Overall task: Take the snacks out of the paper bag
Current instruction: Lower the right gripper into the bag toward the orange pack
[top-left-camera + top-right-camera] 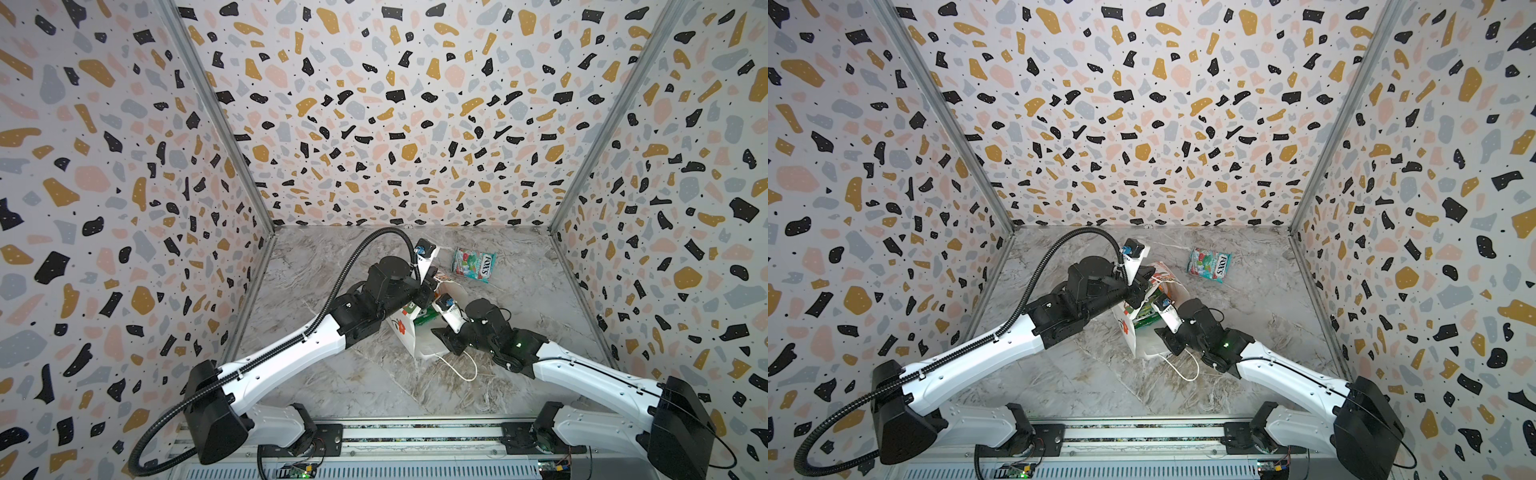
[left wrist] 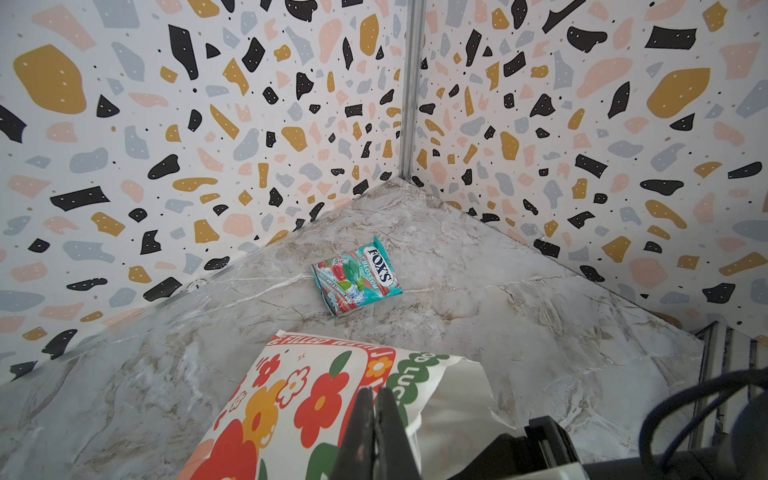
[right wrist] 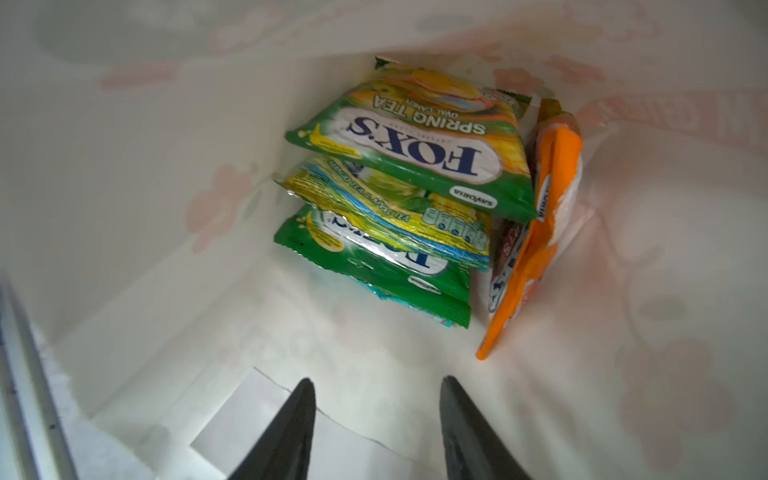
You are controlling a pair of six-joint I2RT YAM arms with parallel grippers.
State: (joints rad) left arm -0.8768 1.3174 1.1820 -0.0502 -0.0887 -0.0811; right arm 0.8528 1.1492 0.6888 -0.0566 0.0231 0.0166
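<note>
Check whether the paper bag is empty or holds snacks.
Not empty: a stack of green packets and one orange packet sit inside the paper bag.

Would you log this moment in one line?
left gripper shut on white flowered paper bag; right gripper open inside bag; glossy teal-red packet out

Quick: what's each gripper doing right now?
left gripper: shut on the rim of the paper bag.
right gripper: open inside the bag, jaws empty, short of the snacks.

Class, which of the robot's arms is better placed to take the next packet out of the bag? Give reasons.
Right. The right gripper is open inside the paper bag, facing the green packets; the left gripper is shut on the bag's rim.
</note>
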